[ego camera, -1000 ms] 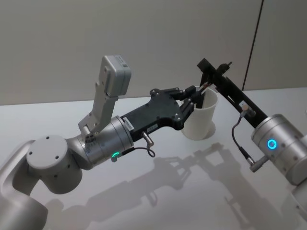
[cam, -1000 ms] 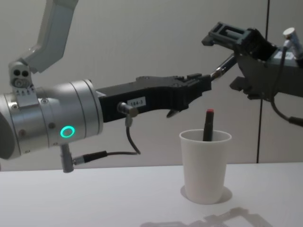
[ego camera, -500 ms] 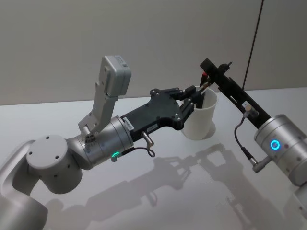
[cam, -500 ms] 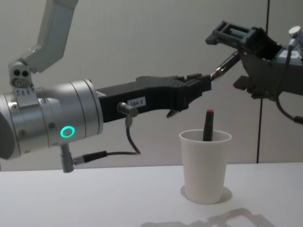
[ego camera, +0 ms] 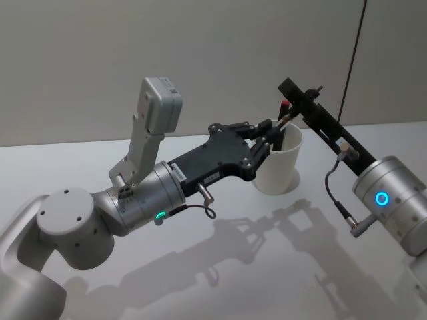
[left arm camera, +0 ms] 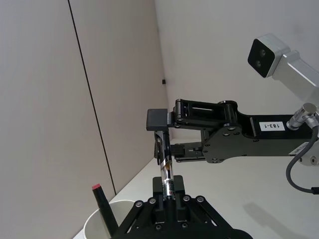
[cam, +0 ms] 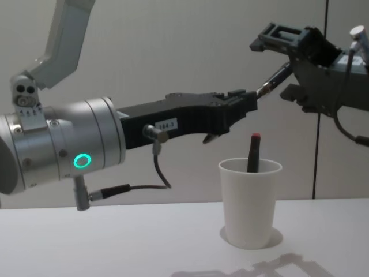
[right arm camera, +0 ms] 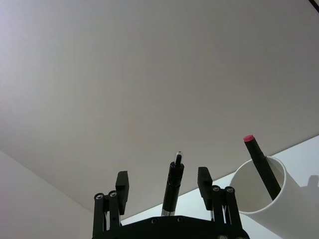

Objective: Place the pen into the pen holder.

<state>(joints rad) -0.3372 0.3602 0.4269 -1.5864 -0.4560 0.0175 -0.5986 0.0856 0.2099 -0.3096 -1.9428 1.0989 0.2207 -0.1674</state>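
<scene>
A slim black and silver pen (cam: pixel 271 82) hangs above the white paper cup pen holder (cam: pixel 249 202), slanting up to the right. My left gripper (cam: pixel 247 103) is shut on the pen's lower end (left arm camera: pixel 168 175). My right gripper (cam: pixel 268 68) is open at the pen's upper end. Its fingers (right arm camera: pixel 122 180) stand on either side of the pen tip (right arm camera: pixel 174 172) without touching it. A second pen with a red cap (cam: pixel 253 151) stands inside the pen holder (right arm camera: pixel 261 196), leaning on its rim. In the head view the pen (ego camera: pixel 283 123) lies over the holder's mouth (ego camera: pixel 277 167).
The pen holder stands on a white table (cam: pixel 115 242) in front of a plain wall. My left arm (ego camera: pixel 133 200) stretches low across the table's middle, and my right arm (ego camera: pixel 387 200) comes in from the right. Shadows of both arms fall on the table's front.
My right gripper has barely moved. The left gripper and its pen have stayed still.
</scene>
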